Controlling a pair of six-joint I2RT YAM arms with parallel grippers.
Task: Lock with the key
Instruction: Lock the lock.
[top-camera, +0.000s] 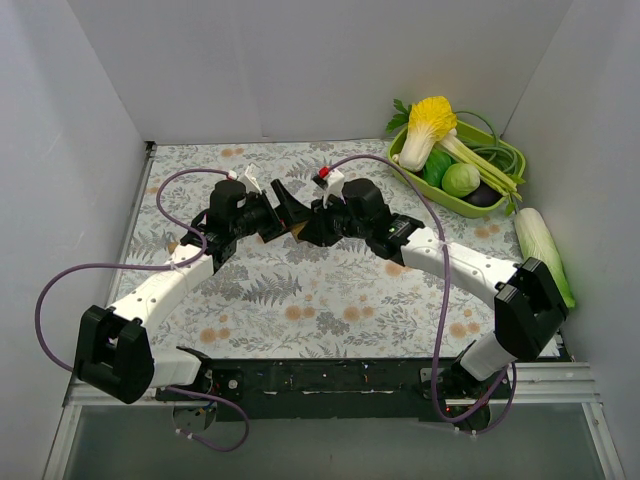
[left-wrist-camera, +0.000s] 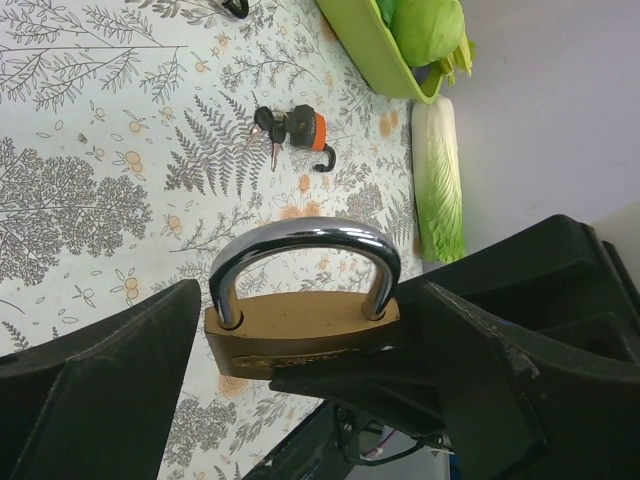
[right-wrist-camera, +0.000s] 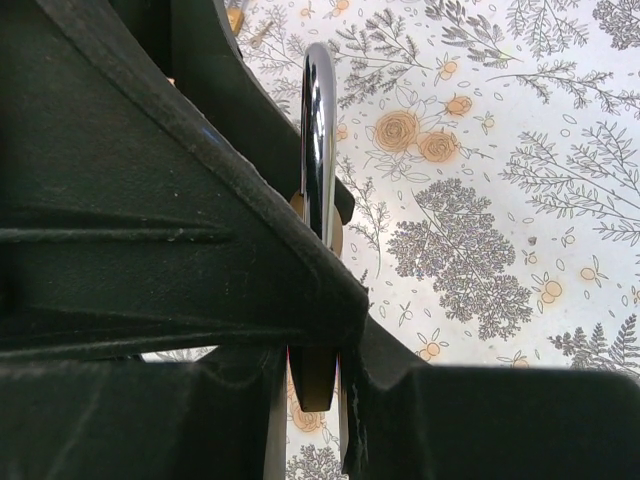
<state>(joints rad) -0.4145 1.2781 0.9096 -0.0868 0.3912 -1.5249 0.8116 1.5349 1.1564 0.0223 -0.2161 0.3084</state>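
The left gripper was seen spread wide, its black fingers set either side of a brass padlock topped by a silver shackle. The padlock was held up over the leaf-patterned tablecloth, its body pinched in the narrowly set right gripper. Further right, a small orange padlock was laid on the cloth with a bunch of keys just beside it, near a green plastic tray of vegetables and a pale napa cabbage
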